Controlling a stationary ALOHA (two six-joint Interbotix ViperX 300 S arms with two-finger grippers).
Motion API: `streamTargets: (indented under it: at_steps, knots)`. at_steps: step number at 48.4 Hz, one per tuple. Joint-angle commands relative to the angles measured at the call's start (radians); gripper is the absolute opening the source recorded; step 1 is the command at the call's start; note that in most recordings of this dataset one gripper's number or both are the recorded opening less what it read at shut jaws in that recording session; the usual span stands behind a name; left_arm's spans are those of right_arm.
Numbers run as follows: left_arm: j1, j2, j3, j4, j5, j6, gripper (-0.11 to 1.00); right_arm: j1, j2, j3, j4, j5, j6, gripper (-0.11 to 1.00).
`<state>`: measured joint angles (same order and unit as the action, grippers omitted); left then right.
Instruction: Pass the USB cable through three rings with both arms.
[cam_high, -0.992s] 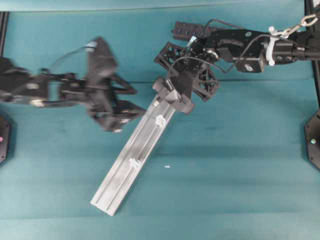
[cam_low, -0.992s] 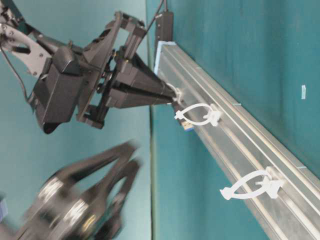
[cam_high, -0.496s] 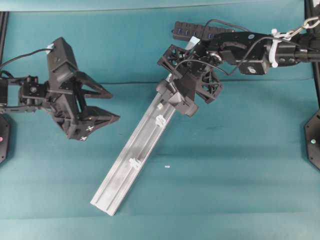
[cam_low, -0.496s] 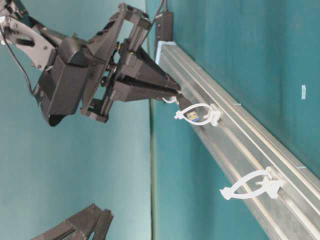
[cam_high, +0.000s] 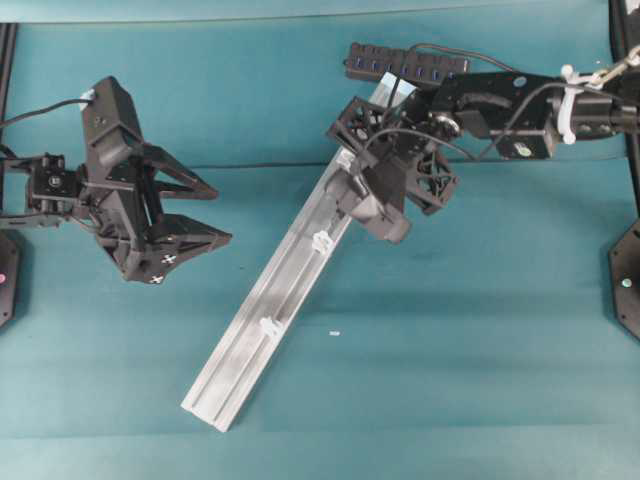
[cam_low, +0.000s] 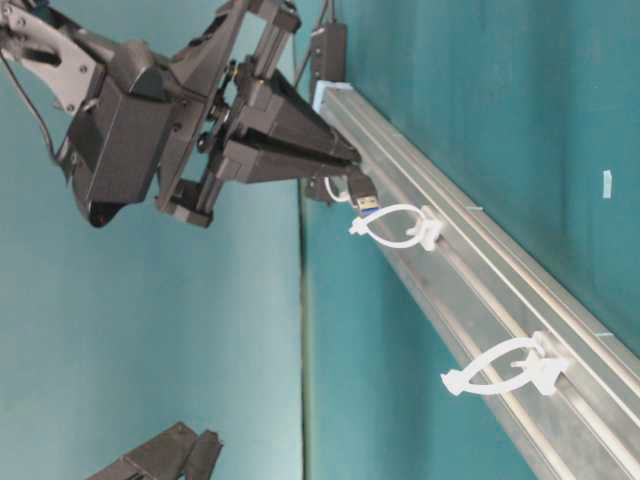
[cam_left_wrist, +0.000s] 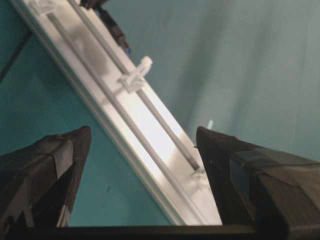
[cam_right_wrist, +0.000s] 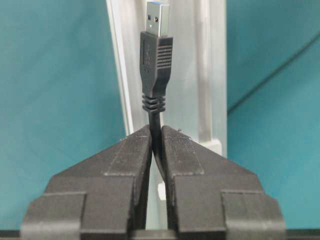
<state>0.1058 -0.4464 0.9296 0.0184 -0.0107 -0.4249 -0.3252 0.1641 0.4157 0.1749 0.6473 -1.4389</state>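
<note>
The USB cable (cam_right_wrist: 156, 60) is pinched behind its plug by the right gripper (cam_right_wrist: 156, 145), just short of the middle ring (cam_low: 395, 226); two rings remain unthreaded. The left gripper (cam_high: 195, 215) is held wide, well apart from the rail (cam_high: 240, 345).

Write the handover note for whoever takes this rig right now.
Right gripper: shut on the USB cable, just behind the plug, over the upper end of the rail.
Left gripper: open, empty, off to the rail's left side.
Rings: in the table-level view the plug tip sits just short of the middle ring; the lower ring is empty; the top ring is hidden by the gripper.
Done: cable gripped, plug lined up.
Left: middle and lower rings; check the top one.
</note>
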Motion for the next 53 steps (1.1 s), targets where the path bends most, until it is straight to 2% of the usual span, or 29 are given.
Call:
streamTargets:
  at_steps: [1,11,20,53]
  knots:
    - [-0.005,-0.012,-0.012,0.003,-0.005,-0.002,0.91,0.017,-0.006,0.0,0.006,-0.008,0.012,0.1]
    - [-0.006,-0.012,-0.011,0.003,-0.005,-0.005,0.91,0.012,0.005,0.0,0.006,-0.037,0.02,0.1]
    - [-0.006,-0.012,-0.011,0.003,-0.005,-0.005,0.91,0.005,0.017,-0.003,0.003,-0.04,0.061,0.1]
    - [-0.006,-0.014,-0.006,0.003,0.02,-0.003,0.91,0.032,0.0,0.008,-0.009,-0.031,0.052,0.1]
